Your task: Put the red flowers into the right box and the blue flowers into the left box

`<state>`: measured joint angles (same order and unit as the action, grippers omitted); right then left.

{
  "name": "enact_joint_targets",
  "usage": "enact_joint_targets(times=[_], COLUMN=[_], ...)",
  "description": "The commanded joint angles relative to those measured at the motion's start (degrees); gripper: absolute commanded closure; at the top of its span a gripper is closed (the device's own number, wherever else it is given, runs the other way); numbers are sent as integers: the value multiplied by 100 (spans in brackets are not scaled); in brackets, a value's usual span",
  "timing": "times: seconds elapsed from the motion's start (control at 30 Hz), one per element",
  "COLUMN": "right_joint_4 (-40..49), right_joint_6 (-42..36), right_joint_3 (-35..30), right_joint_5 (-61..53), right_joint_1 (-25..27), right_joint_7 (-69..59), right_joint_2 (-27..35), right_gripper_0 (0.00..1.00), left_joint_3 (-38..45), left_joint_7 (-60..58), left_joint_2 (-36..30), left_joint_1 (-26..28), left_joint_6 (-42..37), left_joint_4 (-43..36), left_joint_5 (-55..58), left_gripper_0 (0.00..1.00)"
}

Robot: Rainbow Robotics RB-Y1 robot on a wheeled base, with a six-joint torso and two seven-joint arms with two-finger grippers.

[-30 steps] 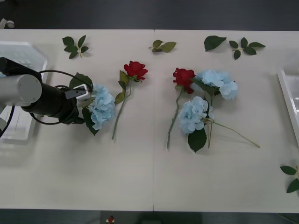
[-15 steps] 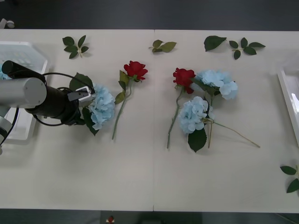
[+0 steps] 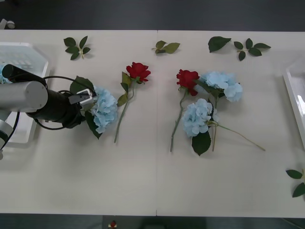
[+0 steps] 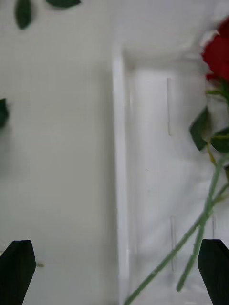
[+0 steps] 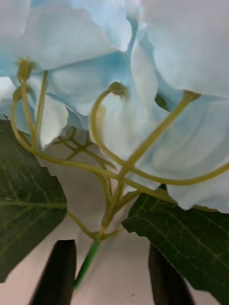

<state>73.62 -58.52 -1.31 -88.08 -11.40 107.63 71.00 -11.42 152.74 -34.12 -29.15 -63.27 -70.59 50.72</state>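
Blue flowers are what I am on now: my left gripper [image 5: 112, 269] has its fingers spread to either side of the thin stem of the hydrangea [image 3: 104, 109] lying near the left box [image 3: 29, 53], not yet closed on it. Two more blue heads [image 3: 199, 117] and two red flowers [image 3: 138, 71] lie mid-table, so I judge the sorting about half done. My right gripper [image 4: 114, 271] hangs wide open above the right box [image 4: 120, 190], where red roses [image 4: 218, 52] already lie.

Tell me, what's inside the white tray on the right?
In the right wrist view, the right box holds a red rose and green stems. The rest of the box lies outside the picture, so any other flowers there cannot be seen.
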Motion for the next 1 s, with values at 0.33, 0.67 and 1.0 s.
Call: enact_joint_targets(times=[0.33, 0.67, 1.0], right_joint_4=[2455, 3589, 3835], right_joint_6=[16, -538, -626], right_joint_3=[-845, -819, -28], right_joint_5=[-350, -622, -148], right_joint_1=[902, 1140, 1069], right_joint_7=[1779, 3677, 4503], right_joint_2=[-429, -877, -1044], right_gripper_0=[0, 0, 0], left_joint_3=[44, 923, 1889], left_joint_7=[160, 226, 134], left_joint_2=[90, -165, -798], left_joint_1=[-214, -214, -205], left_joint_6=[78, -686, -994], left_joint_4=[-60, -306, -631], left_joint_5=[149, 1757, 3779], left_gripper_0=[100, 100, 100])
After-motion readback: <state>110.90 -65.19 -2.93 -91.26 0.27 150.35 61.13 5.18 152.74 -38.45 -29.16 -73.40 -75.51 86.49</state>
